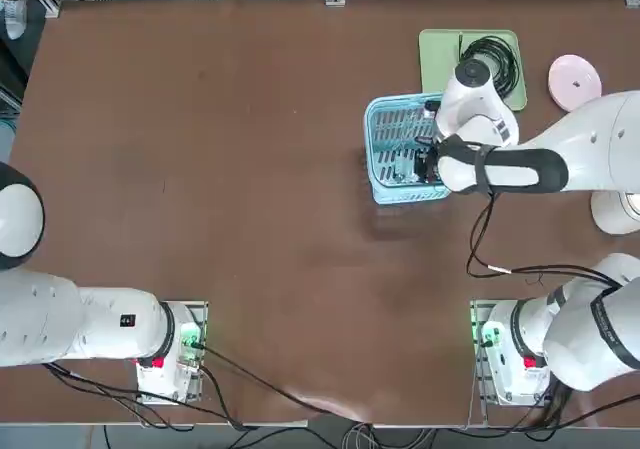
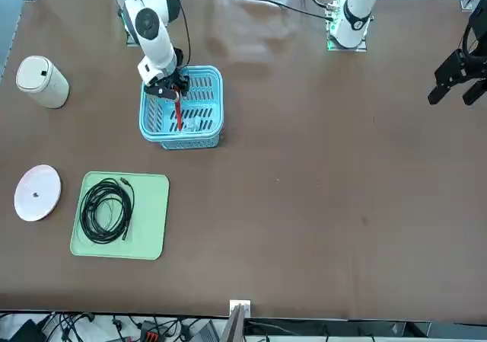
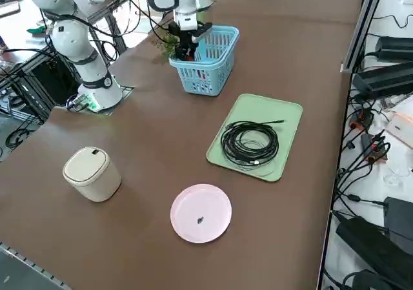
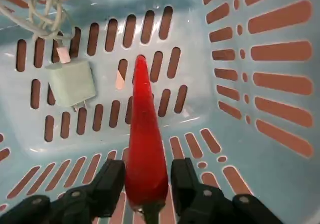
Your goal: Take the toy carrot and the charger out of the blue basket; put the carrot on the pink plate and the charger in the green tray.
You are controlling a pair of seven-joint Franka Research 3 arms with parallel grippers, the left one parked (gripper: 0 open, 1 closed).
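A: Where is the right gripper (image 4: 145,184)?

B: Down inside the blue basket (image 1: 382,139), which from overhead sits toward two o'clock of the table's middle. That view shows mostly the arm's white wrist over the basket's right rim; the fingers are barely visible there.

A: And the toy carrot (image 4: 145,149)?

B: The wrist camera shows it best: a red stick standing between the two black fingers (image 4: 111,181), its tip resting on the slatted basket floor. The pads sit right against its thick end on both sides, so the fingers look clamped on it. From the front the carrot (image 2: 178,113) shows as a red streak hanging below the gripper (image 2: 173,91).

A: The charger (image 4: 72,84)?

B: Only the wrist view shows it clearly: a white block lying on the basket floor beside the carrot, with its pale cord bunched in the corner.

A: The targets?

B: In the side view the green tray (image 3: 284,119) lies near the basket and holds a black coiled cable (image 3: 250,143). The pink plate (image 3: 201,212) sits nearer the camera than the tray, at six o'clock of the frame's middle, with a white cylindrical object (image 3: 91,172) off at eight o'clock.
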